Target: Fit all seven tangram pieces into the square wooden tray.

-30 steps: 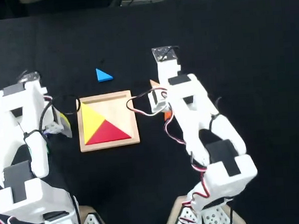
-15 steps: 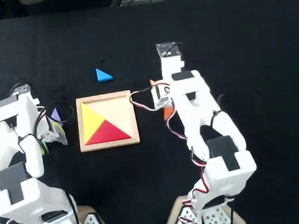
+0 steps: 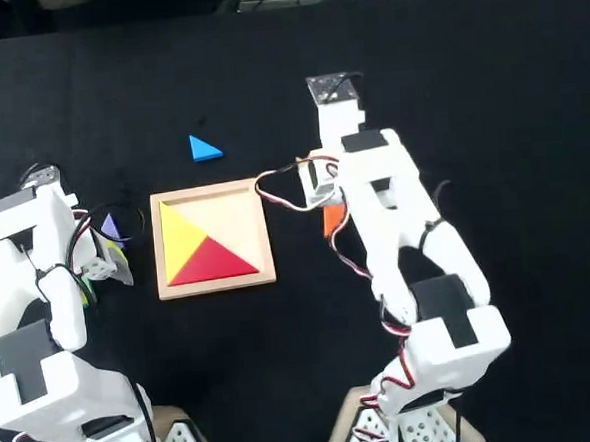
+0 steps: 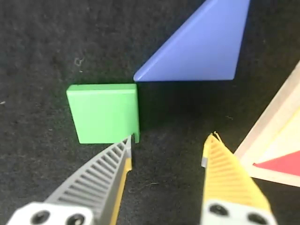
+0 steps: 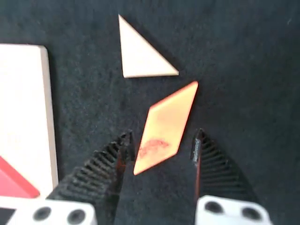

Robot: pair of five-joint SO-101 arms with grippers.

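Two pieces, a yellow triangle [image 3: 180,238] and a red triangle [image 3: 213,259], lie in the wooden tray [image 3: 219,285]; five others wait on the desk [image 3: 487,89]. Within the last second the left arm has drawn back from the tray's edge; the left pincer [image 4: 171,140] now hangs open and empty just beside the green square [image 4: 103,112], the purple triangle [image 4: 201,47] near; the right pincer [image 5: 161,136] has edged outward and stands open astride the orange parallelogram [image 5: 168,117], gripping nothing; each arm seems to be lining up a fresh pick.

Inside the wooden tray [image 3: 211,189], yellow triangle [image 3: 181,238] beside red triangle [image 3: 212,258]; blue triangle [image 3: 204,148] just beyond.
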